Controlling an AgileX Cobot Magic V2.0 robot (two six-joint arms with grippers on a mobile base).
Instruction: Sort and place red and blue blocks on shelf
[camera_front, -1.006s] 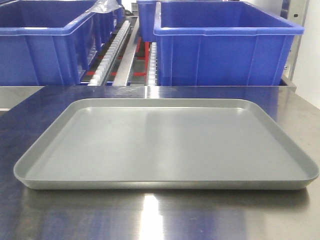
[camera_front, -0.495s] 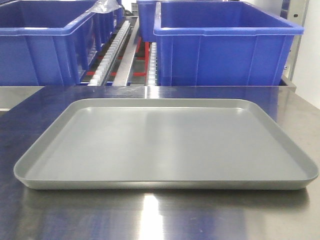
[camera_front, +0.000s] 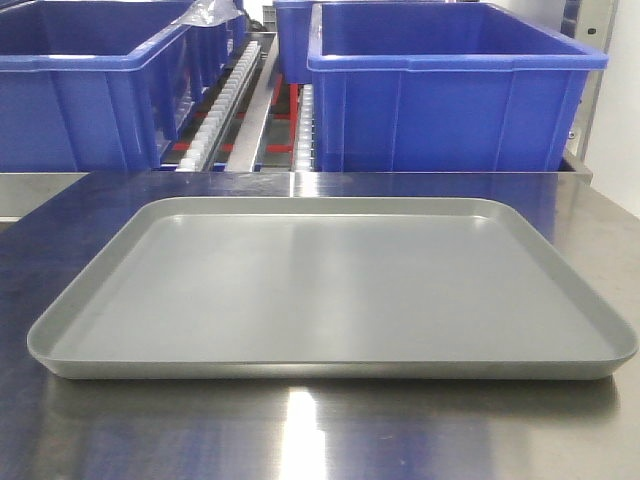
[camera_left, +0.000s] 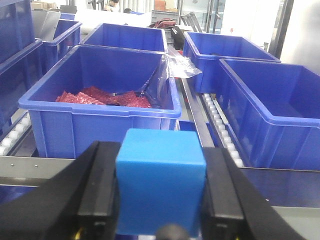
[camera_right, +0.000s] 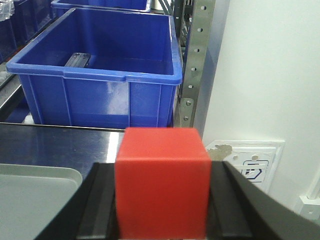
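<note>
Shiny steel table (camera_front: 320, 440) carries shallow grey plastic tray (camera_front: 330, 368) w/ raised rim all round; bare steel strip betw. its far edge and steel-framed shelf (camera_front: 228, 90) w/ white roller rails. Large blue plastic bins (camera_front: 450, 90) sit on rails, roller lane showing betw. them. L gripper (camera_left: 160, 210) jaws clamped on small blue cube (camera_left: 161, 175), facing bin holding red scraps (camera_left: 100, 97). R gripper (camera_right: 162, 215) jaws clamped on small red cube (camera_right: 162, 170) near tray corner, white wall (camera_right: 270, 75) at right.

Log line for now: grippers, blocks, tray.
left gripper: shut on blue block | right gripper: shut on red block | grey tray: no blocks on it | shelf: neither block placed yet
</note>
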